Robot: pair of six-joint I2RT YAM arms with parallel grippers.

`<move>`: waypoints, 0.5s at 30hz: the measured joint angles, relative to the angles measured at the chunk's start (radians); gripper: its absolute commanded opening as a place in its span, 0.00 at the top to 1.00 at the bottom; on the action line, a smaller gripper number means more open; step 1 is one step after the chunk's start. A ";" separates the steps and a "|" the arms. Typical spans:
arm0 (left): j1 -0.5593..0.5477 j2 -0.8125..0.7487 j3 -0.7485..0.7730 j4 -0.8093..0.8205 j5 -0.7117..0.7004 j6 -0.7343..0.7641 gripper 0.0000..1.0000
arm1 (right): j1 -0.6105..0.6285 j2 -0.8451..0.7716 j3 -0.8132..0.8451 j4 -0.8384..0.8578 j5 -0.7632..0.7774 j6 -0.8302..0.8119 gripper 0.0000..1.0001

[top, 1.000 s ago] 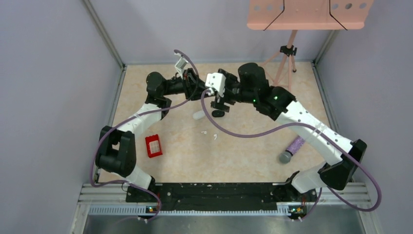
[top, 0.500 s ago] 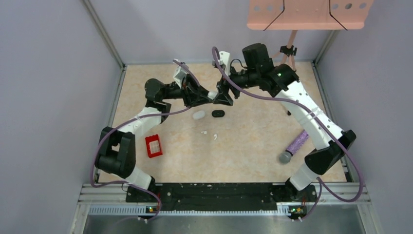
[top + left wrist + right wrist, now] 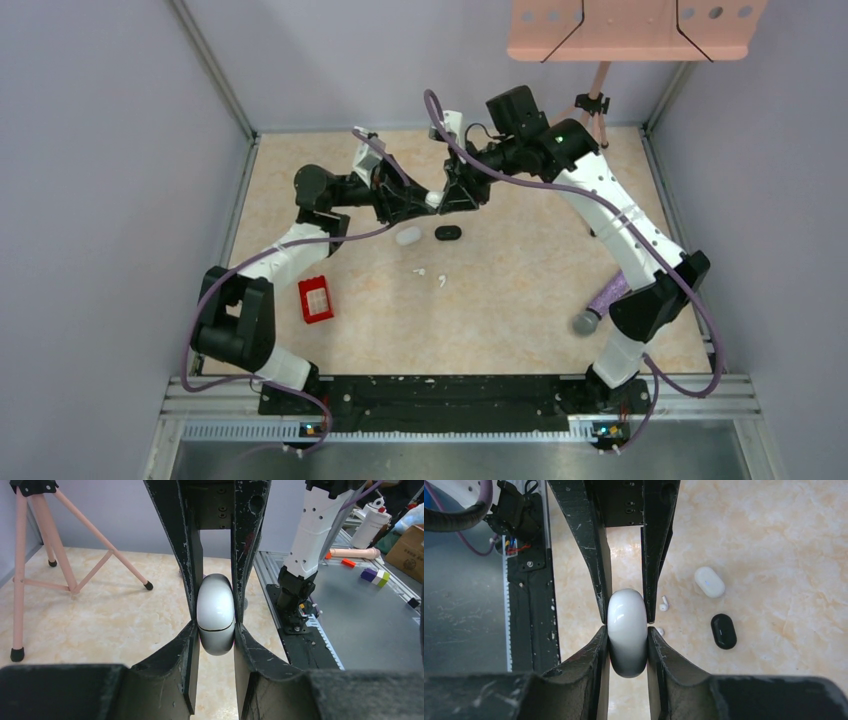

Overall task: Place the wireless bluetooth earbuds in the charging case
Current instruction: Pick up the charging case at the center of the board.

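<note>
Left hand (image 3: 216, 637): is still clamping the charging case (image 3: 215, 605) in mid-air, above the far worktop (image 3: 520, 290).
Charging case: glossy white rounded pebble, thin lid seam showing.
Right hand (image 3: 627, 642): having stayed high over the worktop, is now closing on the case's opposite end, probably bracing it for lid opening.
Earbuds (image 3: 441, 281): tiny, white, stemmed; lying loose on the marbled worktop, nearer than the hands.

Left gripper (image 3: 428, 199), right gripper (image 3: 447, 196) raised, meeting tip-to-tip, both clamped.
</note>
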State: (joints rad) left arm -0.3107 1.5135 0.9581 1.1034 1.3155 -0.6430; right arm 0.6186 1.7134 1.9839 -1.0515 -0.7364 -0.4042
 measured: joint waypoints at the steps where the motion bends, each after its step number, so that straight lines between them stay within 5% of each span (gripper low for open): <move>1: -0.001 0.000 0.000 -0.008 -0.005 0.005 0.77 | -0.002 0.002 0.002 -0.004 -0.001 -0.008 0.86; 5: -0.007 -0.002 0.000 -0.061 -0.035 0.032 0.63 | -0.006 0.003 0.002 -0.013 0.007 -0.045 0.86; 11: -0.009 -0.004 -0.001 -0.100 -0.082 0.035 0.58 | -0.008 0.003 0.000 0.002 0.017 -0.076 0.84; 15: -0.011 -0.004 -0.001 -0.103 -0.092 0.033 0.75 | -0.008 0.003 -0.003 0.019 0.020 -0.076 0.83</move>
State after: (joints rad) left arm -0.3218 1.5097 0.9569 1.0008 1.2240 -0.6098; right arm 0.6102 1.7168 1.9812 -1.0321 -0.7162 -0.4801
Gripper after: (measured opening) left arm 0.377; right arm 0.264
